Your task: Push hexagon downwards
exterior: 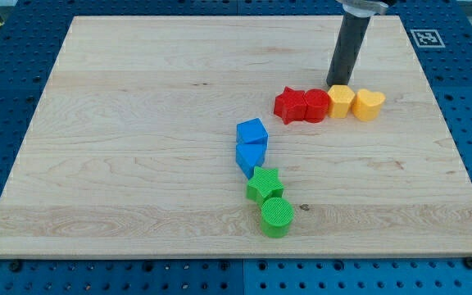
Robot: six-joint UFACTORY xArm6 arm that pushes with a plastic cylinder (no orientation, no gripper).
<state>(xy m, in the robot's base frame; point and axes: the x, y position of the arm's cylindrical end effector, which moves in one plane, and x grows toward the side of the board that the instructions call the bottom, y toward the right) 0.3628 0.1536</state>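
The yellow hexagon (341, 101) stands in a row at the view's upper right, between a red round block (316, 105) on its left and a yellow heart (370, 105) on its right. A red star (288, 106) ends the row at the left. My tip (334, 85) rests on the board just above the hexagon's top left edge, touching it or nearly so. The dark rod rises from there to the view's top.
A blue cube (252, 131) and a blue triangular block (251, 156) stand at the centre. Below them are a green star (264, 183) and a green cylinder (277, 217). The wooden board (121, 123) lies on a blue perforated table.
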